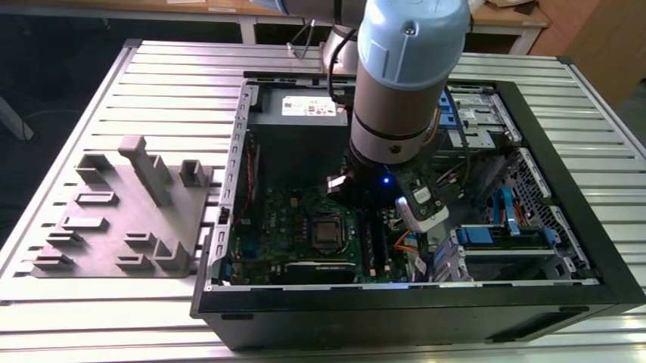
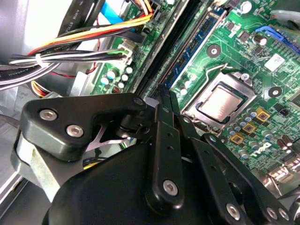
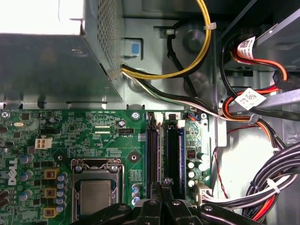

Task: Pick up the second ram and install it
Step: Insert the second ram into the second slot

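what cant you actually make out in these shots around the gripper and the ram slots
- Gripper fingertips: in both wrist views its own black linkage covers them, so whether the second ram is still gripped cannot be told.
- Lower ends of the memory sockets: first wrist view, behind the gripper.
- Gripper in the exterior view: blocked by the arm.
- Processor socket: cut off by the first wrist view's edge.

Bright light falls on the ribbed silver metal table [image 1: 151,91], while the inside of the open black computer case [image 1: 565,249] stays dark. The white-lit top of the grey metal power supply box [image 3: 37,16] glares. The black gripper [image 2: 164,108] up close looks a bit blurry.
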Action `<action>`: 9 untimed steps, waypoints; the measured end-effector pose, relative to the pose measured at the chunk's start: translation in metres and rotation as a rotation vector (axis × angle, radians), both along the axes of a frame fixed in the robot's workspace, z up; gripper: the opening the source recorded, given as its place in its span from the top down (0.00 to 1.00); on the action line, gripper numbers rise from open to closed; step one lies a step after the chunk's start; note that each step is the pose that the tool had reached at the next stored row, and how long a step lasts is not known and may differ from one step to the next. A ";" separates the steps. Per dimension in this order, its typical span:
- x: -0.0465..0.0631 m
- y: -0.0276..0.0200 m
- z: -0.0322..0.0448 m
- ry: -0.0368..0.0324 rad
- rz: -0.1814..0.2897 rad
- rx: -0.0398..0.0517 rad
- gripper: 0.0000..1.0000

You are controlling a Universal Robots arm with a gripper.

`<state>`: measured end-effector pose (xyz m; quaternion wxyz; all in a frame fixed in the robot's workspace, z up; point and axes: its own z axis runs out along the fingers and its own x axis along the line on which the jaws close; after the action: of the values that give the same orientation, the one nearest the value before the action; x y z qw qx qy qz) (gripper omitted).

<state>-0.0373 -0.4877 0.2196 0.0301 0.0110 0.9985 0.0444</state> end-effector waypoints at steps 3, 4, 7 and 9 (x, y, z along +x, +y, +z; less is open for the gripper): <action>0.000 -0.0001 -0.0011 0.0001 0.000 -0.0003 0.92; 0.000 -0.0001 -0.0015 0.0001 0.000 -0.0003 0.92; 0.000 0.0000 -0.0028 0.0001 0.000 -0.0001 0.92; 0.000 0.0000 -0.0035 0.0001 0.000 -0.0001 0.92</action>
<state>-0.0372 -0.4877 0.2161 0.0301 0.0110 0.9985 0.0444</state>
